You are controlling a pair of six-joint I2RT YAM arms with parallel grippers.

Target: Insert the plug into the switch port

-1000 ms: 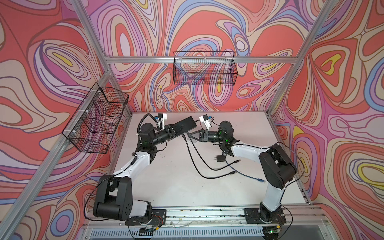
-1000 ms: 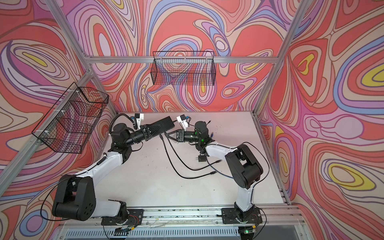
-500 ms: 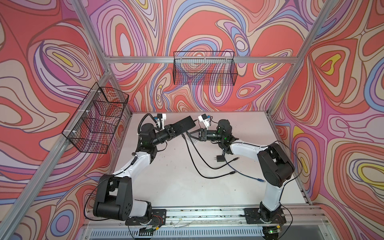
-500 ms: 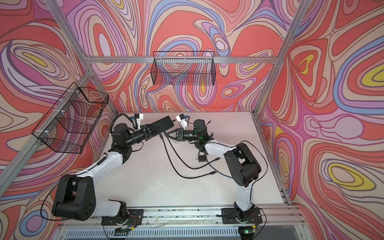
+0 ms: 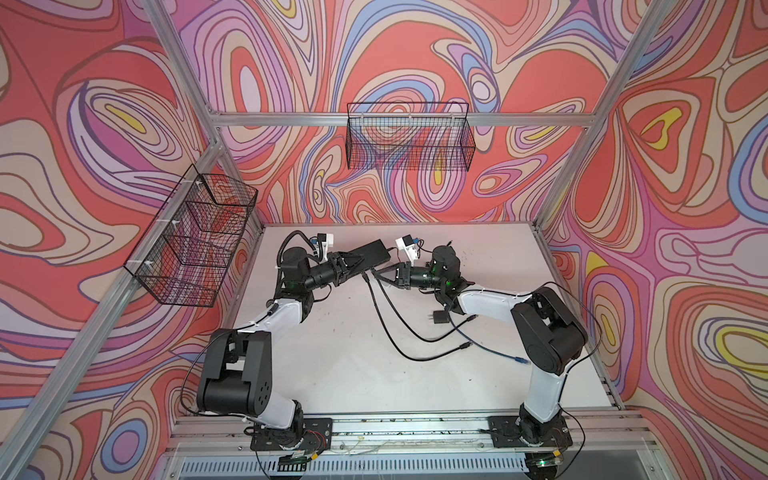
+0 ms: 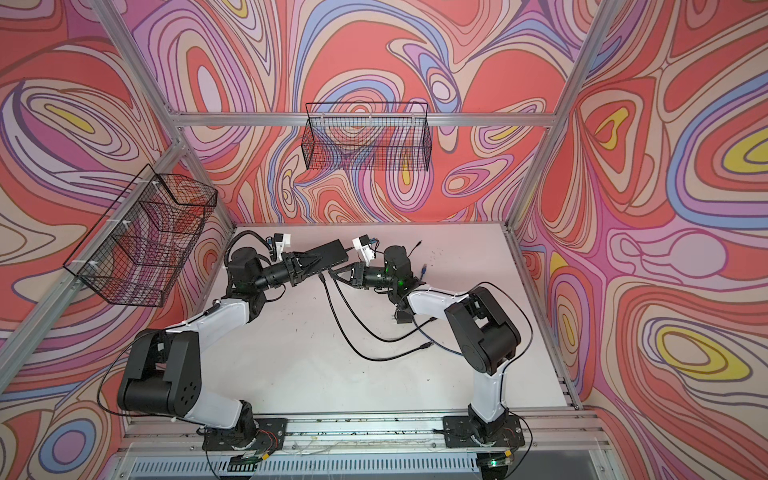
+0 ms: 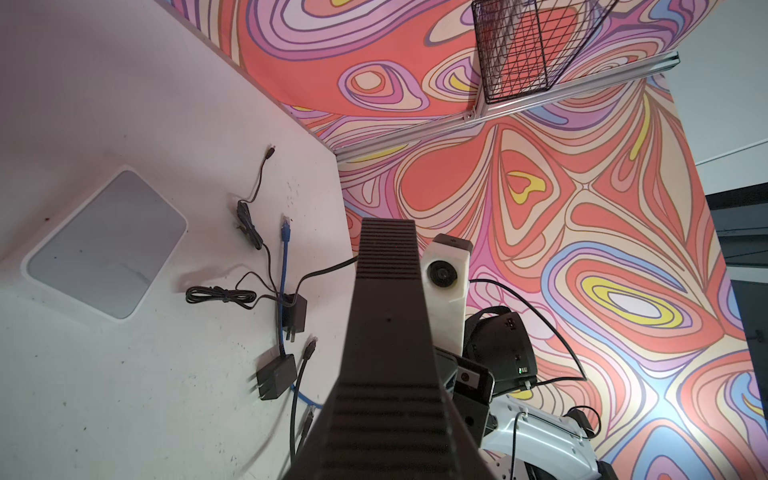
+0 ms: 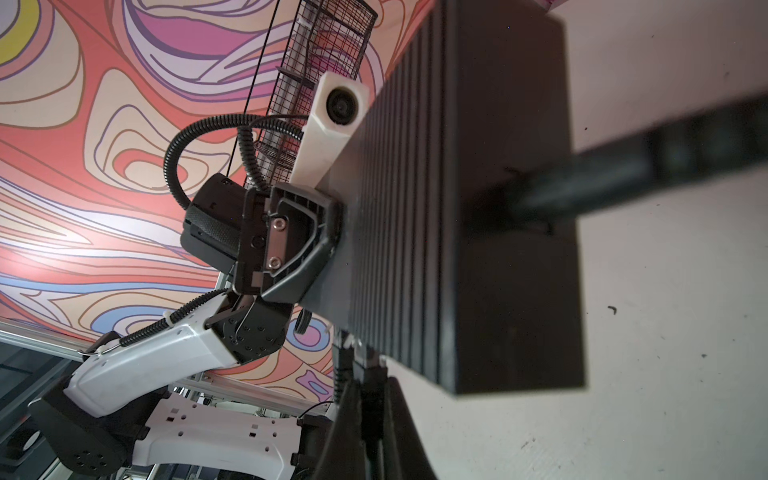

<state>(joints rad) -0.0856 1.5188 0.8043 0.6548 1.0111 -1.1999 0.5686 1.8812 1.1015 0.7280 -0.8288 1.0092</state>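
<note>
1. White table (image 5: 332, 365) and swirled walls framed the work; both arms met in the air above it.
2. Right gripper (image 5: 377, 272) was clenched on the plug (image 8: 363, 368), whose nose touched the port side of the switch (image 5: 372, 257).
3. Left gripper (image 5: 356, 264) was grasping the far end of the switch, keeping it lifted.
4. Against a second earlier, the right arm had crept slightly toward the switch, and was now sinking together with the left; I judge insertion was under way, but its depth was hidden.
5. Below the switch, an adapter (image 5: 439, 318) and a blue cable (image 5: 494, 351) lay loose.
</note>
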